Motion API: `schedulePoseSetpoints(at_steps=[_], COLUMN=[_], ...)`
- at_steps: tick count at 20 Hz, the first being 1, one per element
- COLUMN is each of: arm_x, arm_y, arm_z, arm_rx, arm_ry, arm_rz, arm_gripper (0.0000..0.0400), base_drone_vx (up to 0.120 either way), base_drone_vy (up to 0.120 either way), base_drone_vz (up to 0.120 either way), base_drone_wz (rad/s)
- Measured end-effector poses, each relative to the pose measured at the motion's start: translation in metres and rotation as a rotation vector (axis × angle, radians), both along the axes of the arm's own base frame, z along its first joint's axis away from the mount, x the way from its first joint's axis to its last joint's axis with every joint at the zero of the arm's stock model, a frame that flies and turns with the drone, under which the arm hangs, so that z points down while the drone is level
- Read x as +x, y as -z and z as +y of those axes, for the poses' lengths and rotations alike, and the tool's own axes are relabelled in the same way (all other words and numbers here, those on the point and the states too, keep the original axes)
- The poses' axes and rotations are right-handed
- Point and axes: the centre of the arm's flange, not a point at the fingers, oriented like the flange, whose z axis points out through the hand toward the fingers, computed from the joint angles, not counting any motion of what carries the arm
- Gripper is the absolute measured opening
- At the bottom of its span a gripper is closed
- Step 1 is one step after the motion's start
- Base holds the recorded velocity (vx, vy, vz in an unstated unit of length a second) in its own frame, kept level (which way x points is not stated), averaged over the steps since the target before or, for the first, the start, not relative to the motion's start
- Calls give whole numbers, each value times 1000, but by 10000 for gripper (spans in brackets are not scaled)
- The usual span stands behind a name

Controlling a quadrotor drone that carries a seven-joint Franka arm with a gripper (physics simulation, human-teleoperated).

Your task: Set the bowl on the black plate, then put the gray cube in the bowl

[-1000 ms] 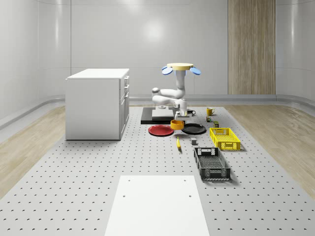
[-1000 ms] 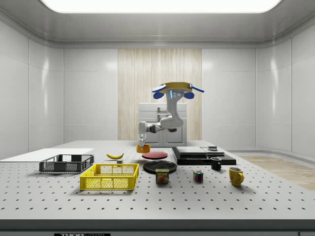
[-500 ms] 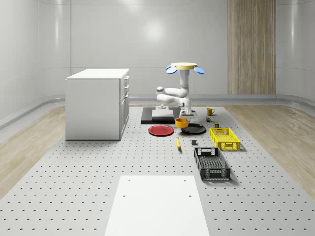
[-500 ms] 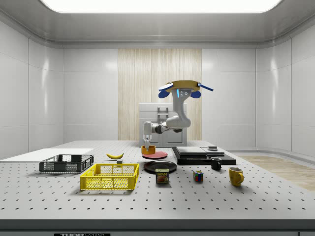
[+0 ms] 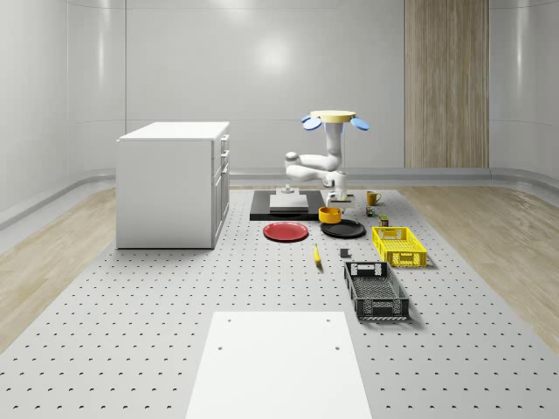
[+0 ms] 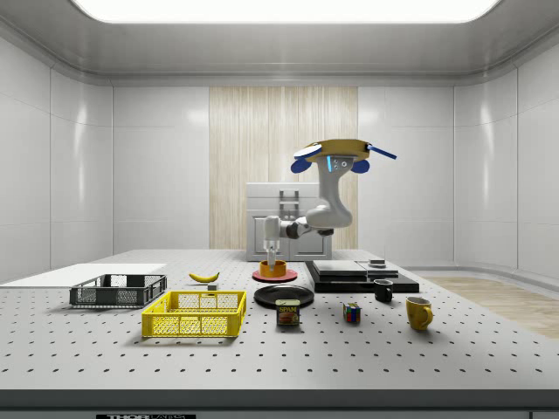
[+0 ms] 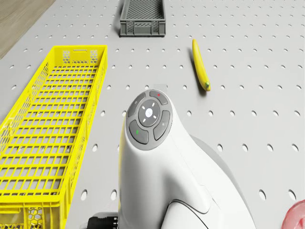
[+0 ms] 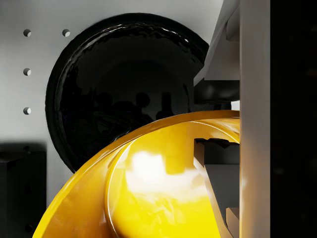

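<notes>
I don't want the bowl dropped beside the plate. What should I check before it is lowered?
1. End effector pinches the bowl rim, one finger inside: ok.
2. Bowl lifted off the table: ok in the side view.
3. Bowl centred over the black plate: not ok; in the wrist view the plate lies mostly beyond the bowl's rim.
4. Plate bare: ok.
5. Drone hovers above the arm, beside the plate area: ok.
6. Gray cube free on the table near the banana: ok.
</notes>
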Motion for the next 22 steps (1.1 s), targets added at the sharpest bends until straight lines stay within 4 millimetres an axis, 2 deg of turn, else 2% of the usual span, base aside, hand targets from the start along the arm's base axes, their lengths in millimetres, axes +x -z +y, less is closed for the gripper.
schedulePoseSetpoints(at_steps=[3, 5, 9, 11, 16, 20, 22], arm_x=[0, 0, 0, 0, 0, 0, 0], arm_y=[0, 0, 0, 0, 0, 0, 0], arm_z=[0, 0, 0, 0, 0, 0, 0], arm_rx=[0, 0, 0, 0, 0, 0, 0], arm_ry=[0, 0, 0, 0, 0, 0, 0], arm_rz=[0, 0, 0, 0, 0, 0, 0], arm_gripper=[100, 100, 100, 100, 100, 100, 100], base_drone_vx=[-93, 0, 0, 0, -96, 0, 0], base_drone_vy=[120, 120, 120, 120, 0, 0, 0], base_drone_vz=[0, -20, -110, 0, 0, -10, -120], base_drone_wz=[0, 0, 0, 0, 0, 0, 0])
